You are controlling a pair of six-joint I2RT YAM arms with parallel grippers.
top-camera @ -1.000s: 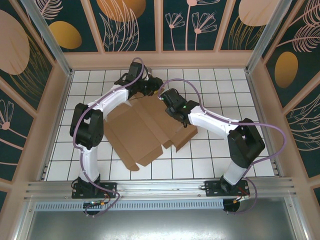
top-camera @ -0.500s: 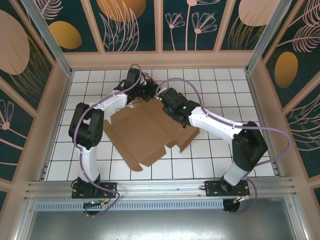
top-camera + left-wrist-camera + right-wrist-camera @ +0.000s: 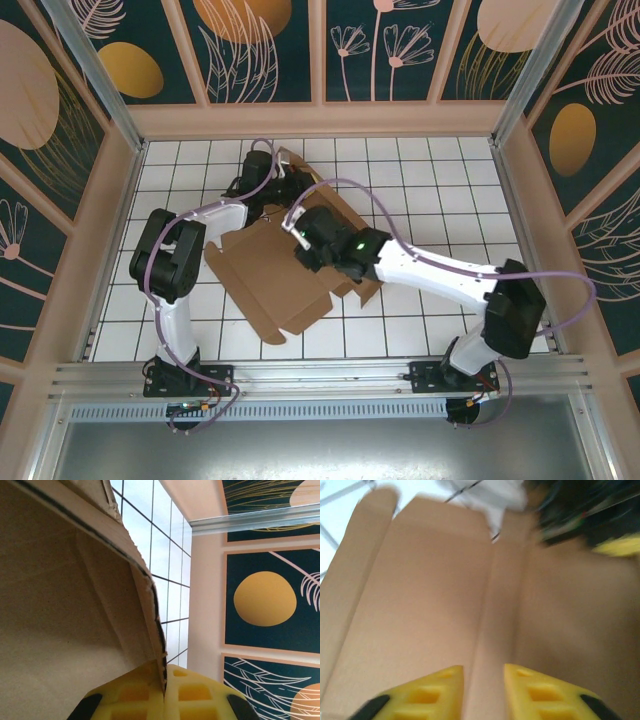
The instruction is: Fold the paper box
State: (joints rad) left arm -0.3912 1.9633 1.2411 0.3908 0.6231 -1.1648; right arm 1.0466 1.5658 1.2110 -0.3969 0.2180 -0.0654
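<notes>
The paper box lies mid-frame in the top view, far flap raised. My left gripper pinches that flap's edge; my right gripper hovers over the panel, jaws slightly apart, empty. I'd pin the crease with the right, then fold slowly to avoid tearing.

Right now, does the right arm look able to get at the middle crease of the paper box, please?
Probably yes: the right tool hovers slightly open just above the bare middle of the paper box, with nothing between it and the crease. The left tool pinches the far edge, apparently out of its way.
</notes>
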